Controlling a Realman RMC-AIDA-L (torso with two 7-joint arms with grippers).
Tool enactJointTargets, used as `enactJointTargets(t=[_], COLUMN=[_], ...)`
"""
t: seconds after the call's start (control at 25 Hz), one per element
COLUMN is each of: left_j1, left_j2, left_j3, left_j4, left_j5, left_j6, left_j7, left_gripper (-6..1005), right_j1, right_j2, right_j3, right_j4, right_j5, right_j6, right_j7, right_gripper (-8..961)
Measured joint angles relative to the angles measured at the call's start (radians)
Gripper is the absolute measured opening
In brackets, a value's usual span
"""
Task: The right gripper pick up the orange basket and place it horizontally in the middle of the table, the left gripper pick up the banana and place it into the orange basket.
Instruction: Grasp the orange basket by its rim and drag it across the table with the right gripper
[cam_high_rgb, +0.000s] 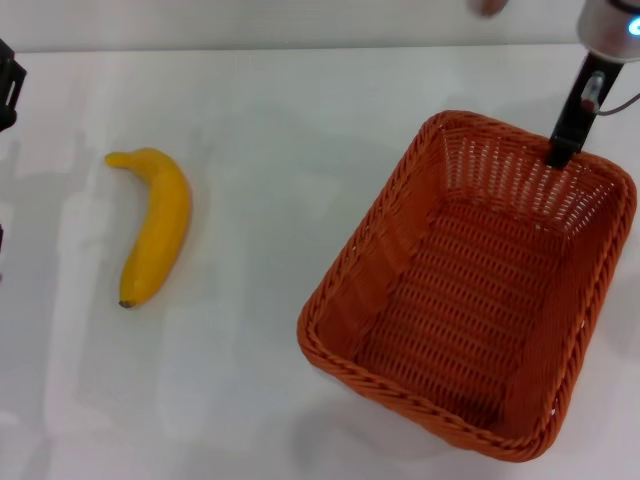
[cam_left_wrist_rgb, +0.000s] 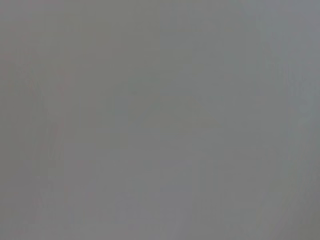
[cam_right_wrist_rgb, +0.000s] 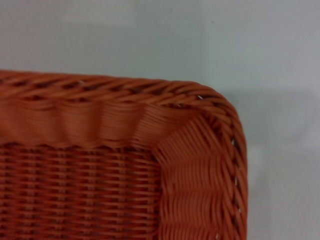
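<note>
The orange basket (cam_high_rgb: 470, 290) sits at the right of the white table (cam_high_rgb: 270, 110), turned at a slant, with nothing inside it. My right gripper (cam_high_rgb: 563, 152) reaches down from its silver wrist to the basket's far rim and touches it near the far right corner. That corner of the braided rim (cam_right_wrist_rgb: 200, 100) fills the right wrist view. The yellow banana (cam_high_rgb: 158, 225) lies on the table at the left, well apart from the basket. Only a black part of my left gripper (cam_high_rgb: 6, 85) shows at the left edge, away from the banana. The left wrist view is plain grey.
White tabletop lies open between the banana and the basket and in front of the banana. The basket's near right corner reaches close to the table's front right.
</note>
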Motion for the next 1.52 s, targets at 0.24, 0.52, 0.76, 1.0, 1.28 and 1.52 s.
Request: enactJointTargets(t=[0.24, 0.52, 0.76, 1.0, 1.28, 1.52], left_j1=[0.003, 0.001, 0.0, -0.002, -0.002, -0.002], left_j2=[0.0, -0.001, 0.0, 0.0, 0.0, 0.0], left_j3=[-0.002, -0.001, -0.001, -0.001, -0.001, -0.001], left_j4=[0.0, 0.0, 0.0, 0.0, 0.0, 0.0], left_j5=[-0.011, -0.027, -0.028, -0.028, -0.028, -0.028], left_j6=[0.0, 0.0, 0.001, -0.004, -0.006, -0.006], left_j7=[0.0, 0.0, 0.0, 0.0, 0.0, 0.0], left_gripper=[888, 888, 888, 888, 888, 887], right_j1=[0.003, -0.005, -0.018, -0.022, -0.027, -0.036], right_j2=[-0.001, 0.003, 0.004, 0.004, 0.005, -0.013], right_j3=[0.059, 0.103, 0.132, 0.14, 0.147, 0.231], right_j4=[-0.028, 0.0, 0.037, 0.117, 0.133, 0.125], right_j5=[-0.01, 0.002, 0.015, 0.036, 0.054, 0.055], right_j6=[-0.004, -0.009, -0.075, -0.135, -0.154, -0.149], right_j7=[-0.004, -0.041, -0.048, -0.068, -0.069, -0.071], right_gripper=[368, 373, 374, 374, 365, 324])
